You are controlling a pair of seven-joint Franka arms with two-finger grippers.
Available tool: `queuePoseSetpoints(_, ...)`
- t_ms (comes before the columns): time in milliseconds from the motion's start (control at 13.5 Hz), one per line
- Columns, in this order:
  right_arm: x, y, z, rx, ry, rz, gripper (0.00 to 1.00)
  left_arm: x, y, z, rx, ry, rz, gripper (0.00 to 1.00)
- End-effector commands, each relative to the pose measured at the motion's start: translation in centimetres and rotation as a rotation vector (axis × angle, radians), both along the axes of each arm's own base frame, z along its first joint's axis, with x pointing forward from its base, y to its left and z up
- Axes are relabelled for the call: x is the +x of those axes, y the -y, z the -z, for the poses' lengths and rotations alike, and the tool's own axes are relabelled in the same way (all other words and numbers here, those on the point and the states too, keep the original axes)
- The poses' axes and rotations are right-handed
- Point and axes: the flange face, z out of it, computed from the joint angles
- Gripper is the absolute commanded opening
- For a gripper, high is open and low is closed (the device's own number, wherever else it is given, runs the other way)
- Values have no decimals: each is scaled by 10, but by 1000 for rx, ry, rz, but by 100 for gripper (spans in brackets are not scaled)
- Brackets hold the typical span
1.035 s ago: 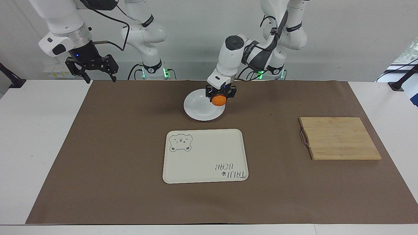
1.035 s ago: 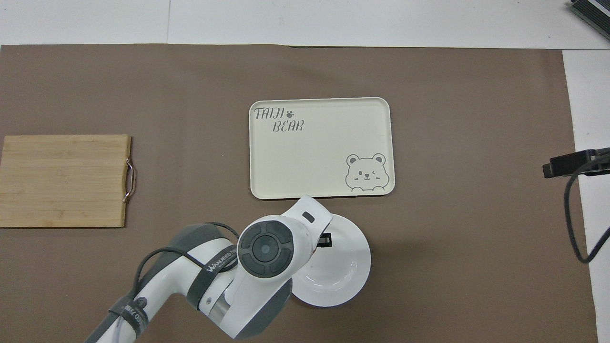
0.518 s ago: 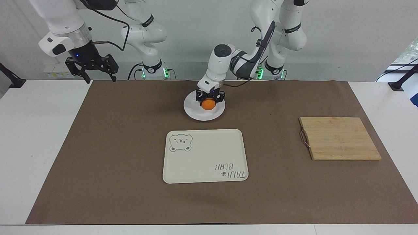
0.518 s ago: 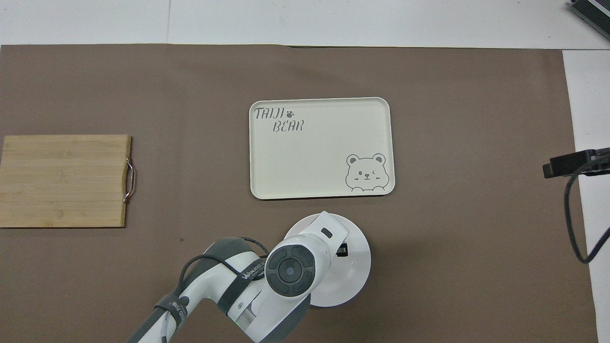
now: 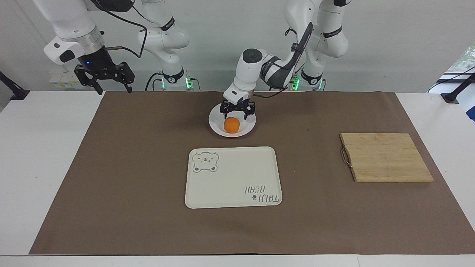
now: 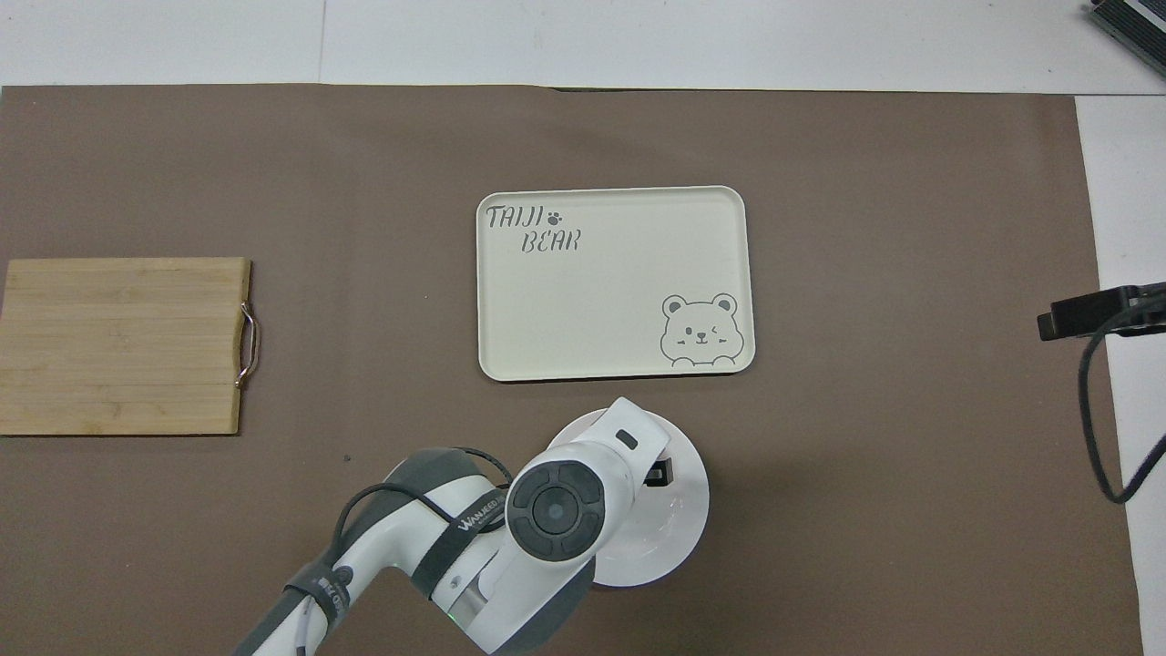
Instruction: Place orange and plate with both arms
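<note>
The orange lies in the white plate, which sits on the brown mat nearer to the robots than the cream tray. My left gripper hangs just above the orange with its fingers spread open, clear of the fruit. In the overhead view the left arm covers the orange and much of the plate. My right gripper waits open and raised over the table edge at the right arm's end.
A cream bear tray lies mid-mat, farther from the robots than the plate; it also shows in the overhead view. A bamboo cutting board with a metal handle lies toward the left arm's end.
My left gripper carried the orange over the plate's middle, lowered it, opened and let go. The orange now rests in the plate. The right arm has not moved.
</note>
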Motion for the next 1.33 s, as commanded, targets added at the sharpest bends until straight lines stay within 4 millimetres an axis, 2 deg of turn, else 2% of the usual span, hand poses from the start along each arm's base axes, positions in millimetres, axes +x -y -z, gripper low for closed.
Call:
queuePoseSetpoints(0, -2, -1, -2, 21, 8, 14, 100, 55, -37, -41, 9, -12, -38, 100)
queuePoseSetpoints(148, -2, -1, -2, 21, 8, 14, 100, 92, -80, -58, 5, 9, -29, 100)
queuePoseSetpoints(296, -2, -1, -2, 21, 8, 14, 100, 119, -115, -83, 6, 24, 18, 100)
queuePoseSetpoints(444, -2, -1, -2, 21, 8, 14, 100, 145, -161, -111, 11, 30, 67, 100)
queuePoseSetpoints(592, -2, -1, -2, 21, 8, 14, 100, 171, -215, -128, 17, 38, 131, 100)
queuePoseSetpoints(666, -2, -1, -2, 21, 8, 14, 100, 180, -243, -131, 22, 32, 133, 100)
queuePoseSetpoints(961, -2, -1, -2, 21, 8, 14, 100, 196, -330, -158, 44, 39, 135, 100)
queuePoseSetpoints(1109, -2, -1, -2, 21, 8, 14, 100, 201, -358, -180, 127, 56, 163, 100)
queuePoseSetpoints(1257, -2, -1, -2, 21, 8, 14, 100, 201, -373, -196, 154, 43, 147, 100)
